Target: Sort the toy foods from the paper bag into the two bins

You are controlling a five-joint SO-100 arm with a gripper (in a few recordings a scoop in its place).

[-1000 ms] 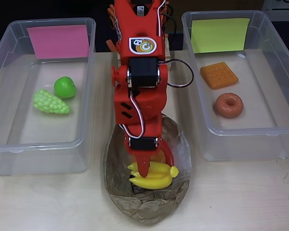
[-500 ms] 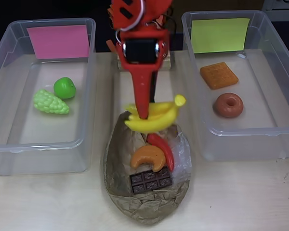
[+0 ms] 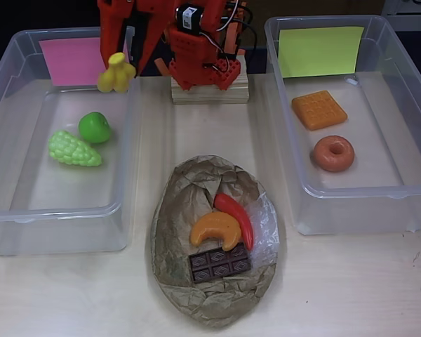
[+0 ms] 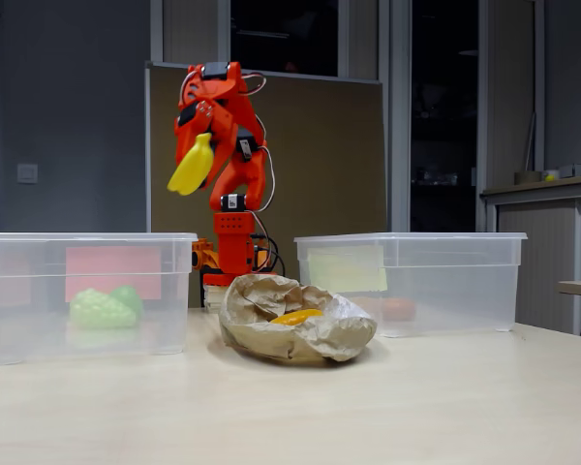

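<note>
High over the back right corner of the pink-labelled bin [image 3: 56, 209], my orange gripper [image 3: 117, 62] is shut on the yellow bananas [image 3: 116, 73]; the fixed view shows the bananas [image 4: 192, 166] hanging well above the bin's rim [image 4: 87, 236]. A green apple [image 3: 95, 127] and pale green grapes [image 3: 73, 149] lie in that bin. In the yellow-green-labelled bin [image 3: 358, 190] are an orange waffle [image 3: 318, 109] and a brown donut [image 3: 333, 152]. The open paper bag [image 3: 174, 210] at the front centre holds a red chili [image 3: 237, 216], an orange croissant [image 3: 214, 229] and a chocolate bar [image 3: 219, 262].
The arm's base stands on a wooden block [image 3: 209, 90] at the back, between the two bins. Bare tabletop [image 3: 351, 288] runs along the front on both sides of the bag.
The gripper lifted the bananas out of the paper bag, then swung up and to the left over the pink-labelled bin. The chili, croissant and chocolate bar in the bag are uncovered.
</note>
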